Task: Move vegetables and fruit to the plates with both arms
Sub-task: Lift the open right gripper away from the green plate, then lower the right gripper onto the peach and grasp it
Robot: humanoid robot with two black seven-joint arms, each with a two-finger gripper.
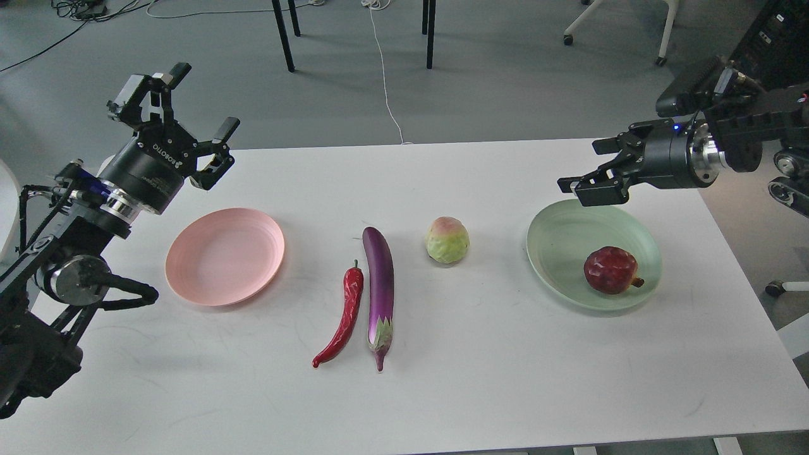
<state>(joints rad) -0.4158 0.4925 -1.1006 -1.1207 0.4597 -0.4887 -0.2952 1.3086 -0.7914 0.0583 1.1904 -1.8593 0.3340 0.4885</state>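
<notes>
The dark red pomegranate-like fruit (610,270) lies in the pale green plate (559,243) at the right. My right gripper (584,169) is open and empty, raised above the plate's far rim. The pale pink plate (225,256) at the left holds nothing. My left gripper (202,98) is open and empty, raised beyond the pink plate's far left side. In the middle of the white table lie the purple eggplant (380,284) and the red chili pepper (344,316) side by side. The yellow-green fruit with a pink blush (447,240) sits to the eggplant's right.
The white table (480,373) ends just beyond the grippers at its far edge. Chair and table legs (284,35) and a white cable (384,76) are on the grey floor behind. Dark equipment (774,38) stands at the far right.
</notes>
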